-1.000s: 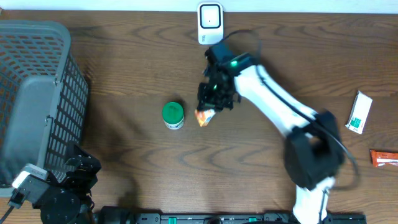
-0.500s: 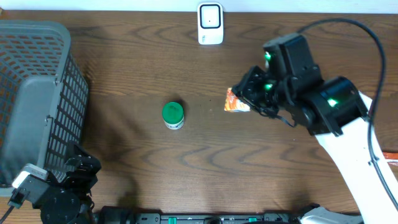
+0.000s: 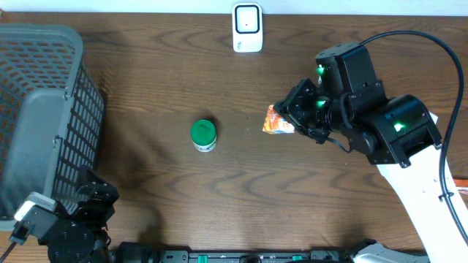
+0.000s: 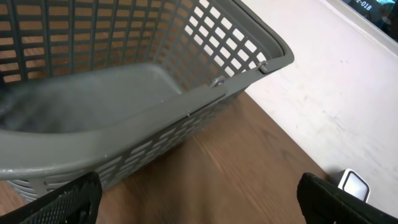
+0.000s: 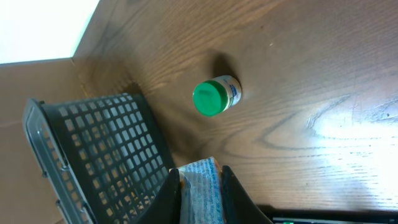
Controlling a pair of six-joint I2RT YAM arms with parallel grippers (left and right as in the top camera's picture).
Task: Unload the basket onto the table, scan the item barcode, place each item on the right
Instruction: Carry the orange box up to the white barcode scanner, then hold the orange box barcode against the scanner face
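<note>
Swinging away to the right over the last second, the right pincer (image 3: pixel 294 117) has carried the orange snack packet (image 3: pixel 276 122) from the middle of the counter, well short of the white scanner (image 3: pixel 247 28), to a spot still short of it and slightly to the scanner's right, above bare counter (image 3: pixel 219 190); over the last half second it has hardly shifted. Its jaws are nearly closed and clamped on the packet, which the right wrist view shows pinched between the two fingers (image 5: pixel 231 190) with its printed face turned toward the camera. Whether a barcode sits on that face is too small to tell. The packet now lies about as far from the scanner as before, so either the pass in front of it is finished or the item is being turned for another try; I cannot say which. The green-capped bottle (image 3: pixel 203 135) has not moved. The left pincer (image 3: pixel 93 196) stays parked by the grey basket (image 3: pixel 44 109), spread wide and holding nothing
</note>
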